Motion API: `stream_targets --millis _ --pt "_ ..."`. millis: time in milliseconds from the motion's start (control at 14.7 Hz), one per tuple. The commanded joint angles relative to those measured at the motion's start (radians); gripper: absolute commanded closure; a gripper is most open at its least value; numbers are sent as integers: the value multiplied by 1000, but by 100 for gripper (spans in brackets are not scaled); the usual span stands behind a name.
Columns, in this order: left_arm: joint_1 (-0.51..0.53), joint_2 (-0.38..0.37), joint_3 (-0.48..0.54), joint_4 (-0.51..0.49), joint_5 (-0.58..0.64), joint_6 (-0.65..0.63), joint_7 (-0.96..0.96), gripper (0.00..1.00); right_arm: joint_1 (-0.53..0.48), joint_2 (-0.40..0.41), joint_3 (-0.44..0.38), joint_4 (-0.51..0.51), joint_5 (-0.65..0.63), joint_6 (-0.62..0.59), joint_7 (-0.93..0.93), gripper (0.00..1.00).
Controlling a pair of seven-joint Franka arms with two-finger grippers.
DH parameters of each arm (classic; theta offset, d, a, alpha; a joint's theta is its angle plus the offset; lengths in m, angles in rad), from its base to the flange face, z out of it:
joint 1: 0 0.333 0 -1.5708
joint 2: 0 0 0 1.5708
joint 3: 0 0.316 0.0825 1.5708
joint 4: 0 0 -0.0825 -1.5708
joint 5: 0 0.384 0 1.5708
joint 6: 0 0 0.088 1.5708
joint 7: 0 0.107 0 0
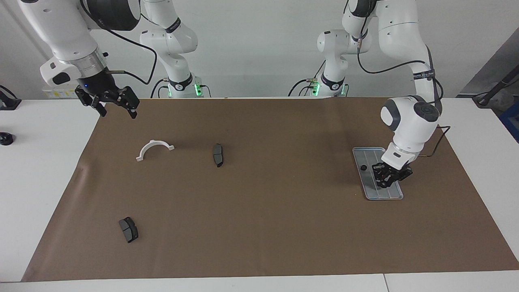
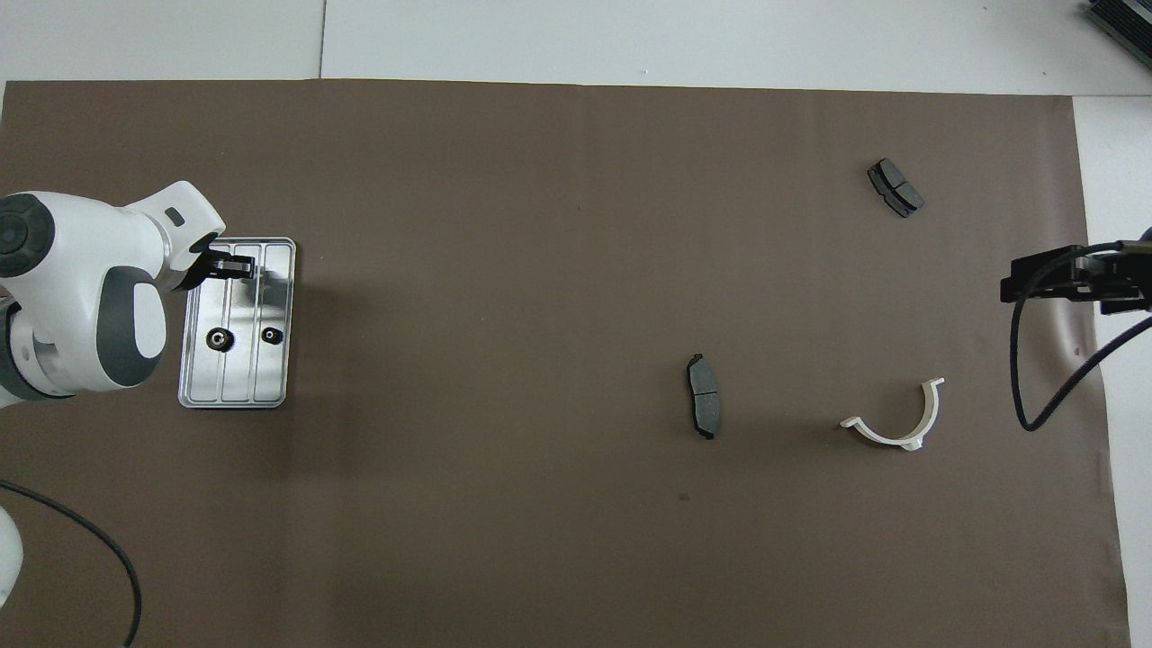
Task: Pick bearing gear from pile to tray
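Two gears (image 2: 220,338) lie in tray (image 2: 274,387) | left gripper (image 1: 388,178) over tray's far end, clenched, contents unclear | right gripper (image 1: 108,101) released, waiting | risk: a released gear rolls off the tray's rim.

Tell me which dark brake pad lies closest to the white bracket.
The pad mid-mat, beside the white bracket; the other pad lies farther from the robots.

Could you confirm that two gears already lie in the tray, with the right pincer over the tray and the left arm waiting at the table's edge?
Not quite: it is the left pincer that is over the tray, and the right pincer that waits at the table's edge. The facing view shows each arm's base. Two gears do lie in the tray, as the overhead view shows.
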Motion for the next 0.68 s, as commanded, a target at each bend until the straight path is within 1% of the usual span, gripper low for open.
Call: stream_targets --millis 0,68,136,273,341,478,614 --pt "-3 17 -7 15 -21 22 24 56 -3 -12 1 -5 4 -18 -6 0" --pt "-1 15 -7 17 -21 19 24 16 -3 -12 1 -5 4 -18 -6 0" --pt "-1 11 -7 15 -21 16 23 0 -3 -12 3 -4 4 -18 -6 0" --pt "-3 -12 -5 12 -21 3 23 0 -3 -12 1 -4 4 -18 -6 0" --pt "-3 -31 -5 12 -21 -26 17 0 -3 -12 3 -4 4 -18 -6 0" --pt "-5 -95 -4 6 -21 -120 11 0 -3 -12 3 -4 4 -18 -6 0" --pt "-18 -181 -1 -2 -21 -215 8 0 -3 -12 3 -4 4 -18 -6 0"
